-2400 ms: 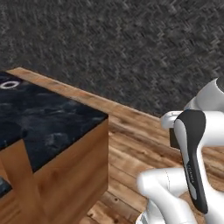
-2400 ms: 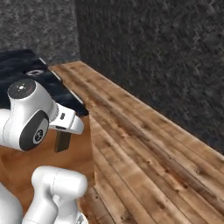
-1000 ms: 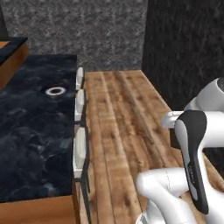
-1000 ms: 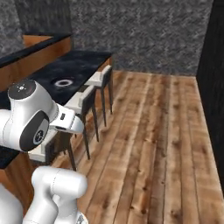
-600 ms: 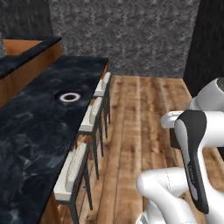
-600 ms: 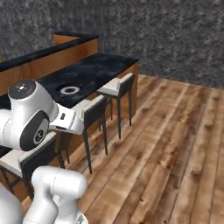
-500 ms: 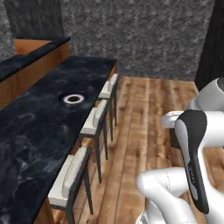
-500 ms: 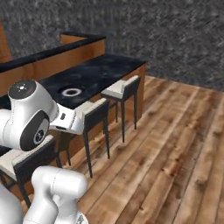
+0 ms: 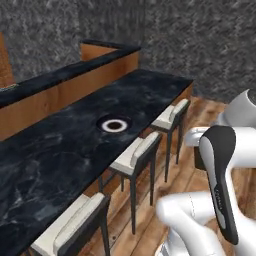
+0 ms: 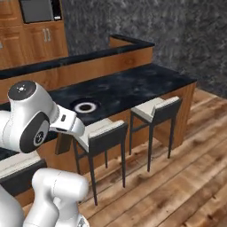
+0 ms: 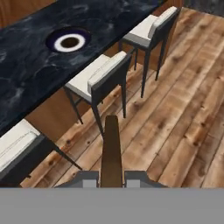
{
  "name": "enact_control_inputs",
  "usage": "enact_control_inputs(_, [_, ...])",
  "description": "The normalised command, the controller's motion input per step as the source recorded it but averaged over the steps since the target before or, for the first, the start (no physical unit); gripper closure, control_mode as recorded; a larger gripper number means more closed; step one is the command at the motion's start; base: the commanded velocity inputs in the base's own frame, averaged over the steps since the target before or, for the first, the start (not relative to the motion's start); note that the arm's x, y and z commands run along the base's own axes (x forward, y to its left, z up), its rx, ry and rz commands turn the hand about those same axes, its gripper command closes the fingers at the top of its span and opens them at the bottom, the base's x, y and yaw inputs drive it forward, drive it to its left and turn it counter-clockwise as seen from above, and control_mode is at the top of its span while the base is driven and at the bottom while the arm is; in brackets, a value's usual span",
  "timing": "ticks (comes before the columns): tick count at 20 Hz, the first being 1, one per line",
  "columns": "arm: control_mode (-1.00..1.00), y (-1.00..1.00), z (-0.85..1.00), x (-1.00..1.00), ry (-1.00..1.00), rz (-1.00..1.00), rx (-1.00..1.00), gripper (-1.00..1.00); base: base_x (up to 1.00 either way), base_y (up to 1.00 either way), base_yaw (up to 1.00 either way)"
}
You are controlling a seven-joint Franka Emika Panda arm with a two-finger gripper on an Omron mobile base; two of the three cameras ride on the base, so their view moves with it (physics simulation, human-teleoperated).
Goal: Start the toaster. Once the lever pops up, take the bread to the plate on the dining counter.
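One slice of bread sits edge-on between my fingertips, a thin brown slab rising up the middle of the hand view, and my gripper is clamped tight on it. The step in hand, as I judge it, is the carry to the plate, so everything now depends on getting the base close enough and squared to the dining counter before I reach. That plate lies on the black marbled slab, in front of the raised wooden ledge, roughly level with the gap between two of the stools tucked along the counter's edge; in the hand view it shows up and to the left of the slice, well apart from it. My arm is folded close over the base, with the hand out over the wood floor rather than over the counter, so a reach from here would probably be long and low. I would bring the base nearer alongside the stools, lift the hand above the counter top first, and only then travel across, because the stool backs stand between me and the slab and could catch the slice or the wrist. Over the plate I should turn the bread flatter and lower it onto the dark centre before letting go, since dropping it on edge may let it topple off the rim.
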Motion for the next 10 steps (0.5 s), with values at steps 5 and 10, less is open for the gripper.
enact_control_inputs(5, [1.00,0.00,0.00,0.00,0.00,0.00,0.00,1.00,0.50,-0.77,0.62])
enact_control_inputs(10, [1.00,0.00,0.00,0.00,0.00,0.00,0.00,1.00,0.42,-0.65,0.66])
